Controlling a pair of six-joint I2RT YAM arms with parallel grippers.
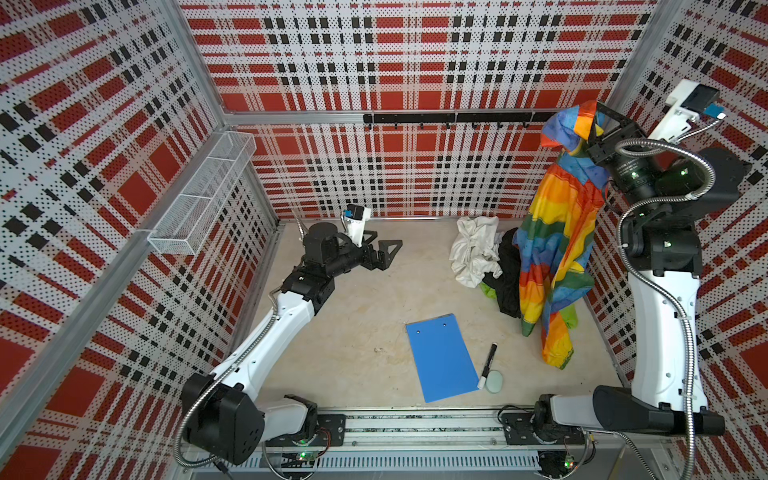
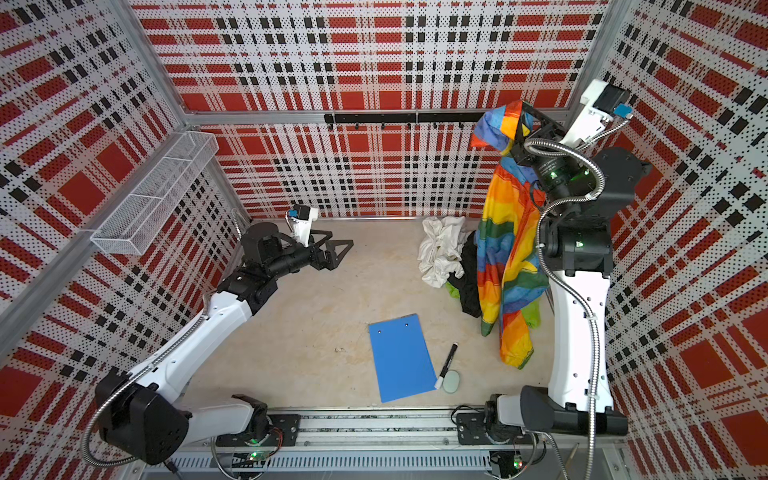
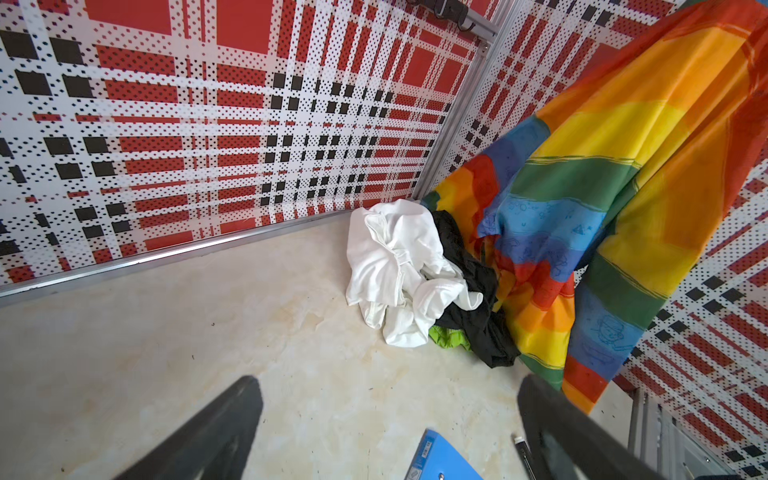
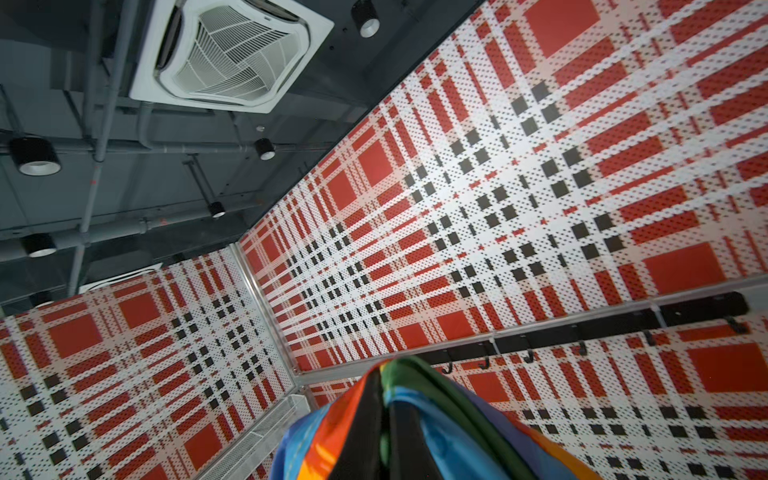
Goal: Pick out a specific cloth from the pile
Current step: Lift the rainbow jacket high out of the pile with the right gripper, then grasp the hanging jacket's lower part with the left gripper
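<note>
Clearly R gripper (image 1: 594, 124) clamped cloth (image 1: 552, 249) high; tail lay against pile (image 1: 478, 253), might've dragged black cloth (image 1: 507, 278) along. L gripper (image 1: 386, 254) gaped wide, empty.

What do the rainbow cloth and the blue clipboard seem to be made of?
The rainbow cloth: thin woven fabric, possibly polyester, slightly glossy; it hangs in long soft folds and looks faintly translucent. The blue clipboard: probably rigid plastic, smooth matte; flat, straight-edged, evenly coloured.
</note>
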